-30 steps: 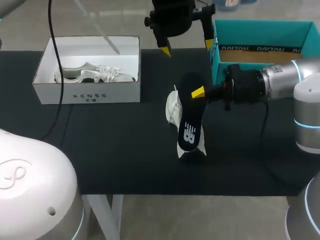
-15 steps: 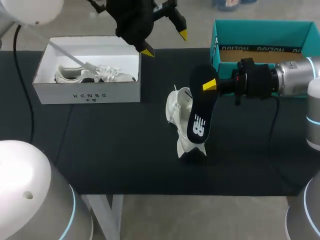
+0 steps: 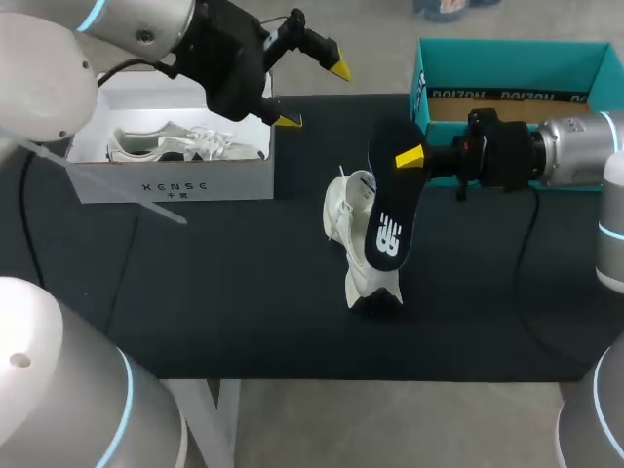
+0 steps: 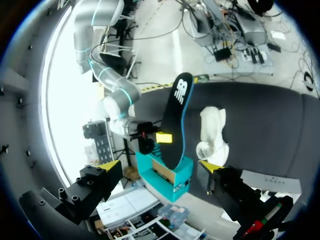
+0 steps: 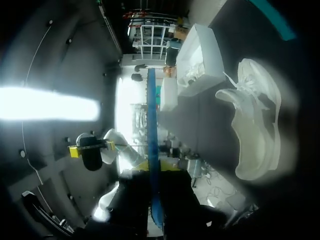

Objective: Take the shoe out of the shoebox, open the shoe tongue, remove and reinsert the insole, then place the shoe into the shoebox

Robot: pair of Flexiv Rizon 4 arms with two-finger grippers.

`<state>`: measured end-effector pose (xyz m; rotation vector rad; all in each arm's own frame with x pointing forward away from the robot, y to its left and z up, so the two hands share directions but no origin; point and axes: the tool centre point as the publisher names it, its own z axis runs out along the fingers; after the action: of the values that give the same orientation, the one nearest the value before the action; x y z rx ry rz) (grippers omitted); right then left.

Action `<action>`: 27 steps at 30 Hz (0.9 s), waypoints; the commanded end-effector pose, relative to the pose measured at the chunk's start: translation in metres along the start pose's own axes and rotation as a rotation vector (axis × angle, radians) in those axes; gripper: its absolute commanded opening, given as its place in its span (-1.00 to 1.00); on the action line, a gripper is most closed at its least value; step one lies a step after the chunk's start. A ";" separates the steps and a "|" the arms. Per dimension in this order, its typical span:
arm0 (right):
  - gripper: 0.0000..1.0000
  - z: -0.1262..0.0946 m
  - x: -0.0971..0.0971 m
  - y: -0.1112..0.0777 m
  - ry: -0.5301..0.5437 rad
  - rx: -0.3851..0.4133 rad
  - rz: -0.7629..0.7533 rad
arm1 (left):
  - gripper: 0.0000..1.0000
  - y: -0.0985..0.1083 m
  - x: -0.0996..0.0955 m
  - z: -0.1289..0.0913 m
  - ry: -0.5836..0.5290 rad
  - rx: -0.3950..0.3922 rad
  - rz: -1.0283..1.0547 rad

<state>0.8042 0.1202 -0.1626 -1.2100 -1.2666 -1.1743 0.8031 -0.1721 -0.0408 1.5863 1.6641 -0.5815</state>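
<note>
At ten o'clock on the black surface (image 3: 214, 292) sits a white cardboard shoebox (image 3: 234, 180), open at the top, with a white lace-up sneaker (image 3: 185, 144) lying inside it. My left arm (image 3: 146, 29) comes in from eleven o'clock and passes above that box. The left pincer (image 3: 314, 96) hangs in the air near twelve o'clock, its yellow-tipped fingers (image 3: 338, 70) spread wide with nothing between them. The left wrist view shows the same gaping left pincer (image 4: 160, 166), with the shoe and insole well ahead of it.

At the centre of the surface rests a white low-top shoe (image 3: 353, 229), toe toward twelve o'clock and heel toward six. At its three o'clock side hangs a long black insole with a white logo (image 3: 388, 219), slanting from one o'clock down to six, its printed face toward the head camera. Whether its lower end touches the shoe cannot be told.

The right pincer (image 3: 409, 158) is clamped on the insole's upper end. In the right wrist view the insole (image 5: 151, 150) shows edge-on as a thin blue line running out between the fingers. There the shoe (image 5: 255, 120) lies beside it and apart.

At two o'clock stands an open teal cardboard box (image 3: 507, 58). My right arm (image 3: 565, 156) comes in from three o'clock across its front wall.
</note>
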 end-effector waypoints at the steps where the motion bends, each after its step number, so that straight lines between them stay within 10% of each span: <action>1: -1.00 -0.001 0.008 -0.002 0.046 0.006 -0.004 | 1.00 0.002 0.004 0.017 -0.192 -0.023 -0.020; 27: -1.00 0.003 0.048 0.001 0.111 0.039 -0.006 | 1.00 -0.001 0.013 0.079 -0.455 -0.016 0.027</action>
<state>0.8017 0.1227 -0.1179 -1.0993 -1.1974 -1.2088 0.8183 -0.2170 -0.0928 1.3852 1.3565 -0.8054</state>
